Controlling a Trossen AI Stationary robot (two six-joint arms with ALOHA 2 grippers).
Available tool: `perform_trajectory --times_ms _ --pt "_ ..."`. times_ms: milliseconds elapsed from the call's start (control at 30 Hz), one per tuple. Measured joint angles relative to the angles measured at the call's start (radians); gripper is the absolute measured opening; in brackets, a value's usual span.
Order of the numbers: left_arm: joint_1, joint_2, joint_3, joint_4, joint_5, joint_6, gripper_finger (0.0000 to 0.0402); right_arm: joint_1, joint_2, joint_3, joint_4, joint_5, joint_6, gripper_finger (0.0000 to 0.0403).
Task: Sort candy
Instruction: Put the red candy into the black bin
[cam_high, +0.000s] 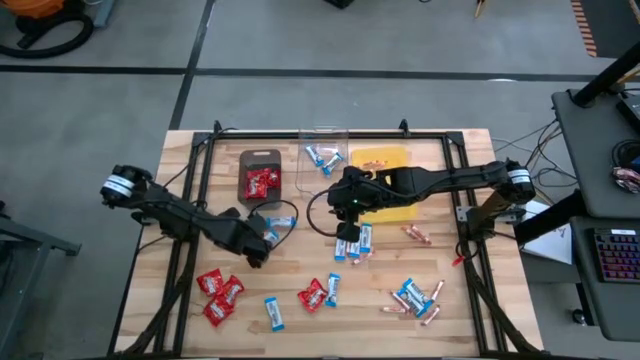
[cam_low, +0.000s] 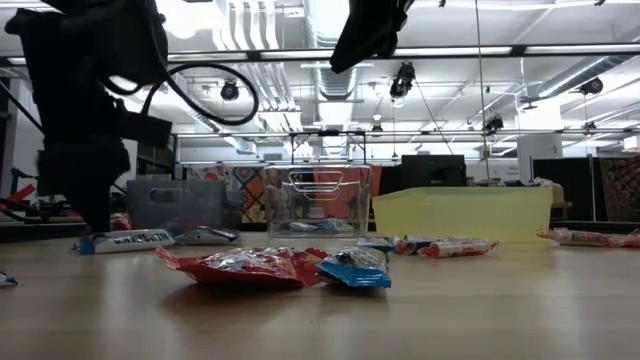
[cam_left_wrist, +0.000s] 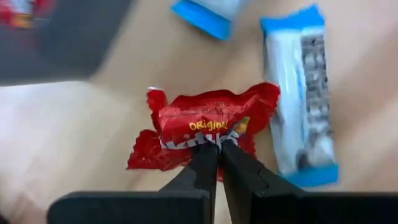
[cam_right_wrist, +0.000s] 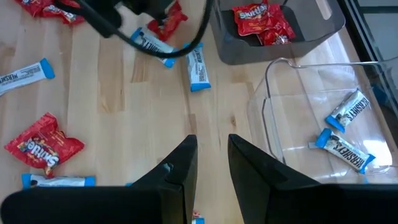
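My left gripper (cam_left_wrist: 217, 155) points down at the table's left middle (cam_high: 258, 250), shut on a crinkly red packet (cam_left_wrist: 205, 121). A blue-and-white bar (cam_left_wrist: 301, 99) lies right beside that packet. My right gripper (cam_right_wrist: 211, 162) hangs open above the table's middle (cam_high: 345, 197), with nothing between its fingers. Loose candy is scattered over the wooden table: red packets (cam_high: 218, 293) (cam_high: 313, 295), blue-and-white bars (cam_high: 273, 313) (cam_high: 412, 295) and pinkish-copper sticks (cam_high: 418, 236). My left gripper pinches the red packet at the middle of one long edge (cam_left_wrist: 211, 140) between its two fingertips. The fingers come from above, slanting down. The packet is crumpled in my fingertips and moves with them; whether it is lifted off the table I cannot tell.
At the table's far side stand a dark tray (cam_high: 261, 160) holding red packets, a clear tray (cam_high: 325, 135) holding blue bars, and a yellow tray (cam_high: 385, 160) partly under my right arm. A black frame (cam_high: 200, 160) runs around the work area.
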Motion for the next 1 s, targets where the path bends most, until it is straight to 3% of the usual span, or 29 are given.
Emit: perform_trajectory --times_ms 300,633,800,1000 --pt "-0.04 -0.125 0.045 -0.005 0.01 0.144 0.0001 0.0 0.0 0.0 0.0 0.0 0.0 0.0082" --pt "-0.034 -0.356 0.071 -0.017 -0.121 0.337 0.0001 0.004 0.0 -0.008 0.002 0.0 -0.006 0.0082" --pt "0.052 -0.441 0.137 -0.06 -0.157 0.491 0.0 0.004 0.0 -0.012 0.004 0.0 -0.006 0.0082" --pt "0.275 -0.449 0.223 -0.15 -0.133 0.731 0.0 0.004 0.0 -0.017 0.003 0.0 -0.007 0.0082"
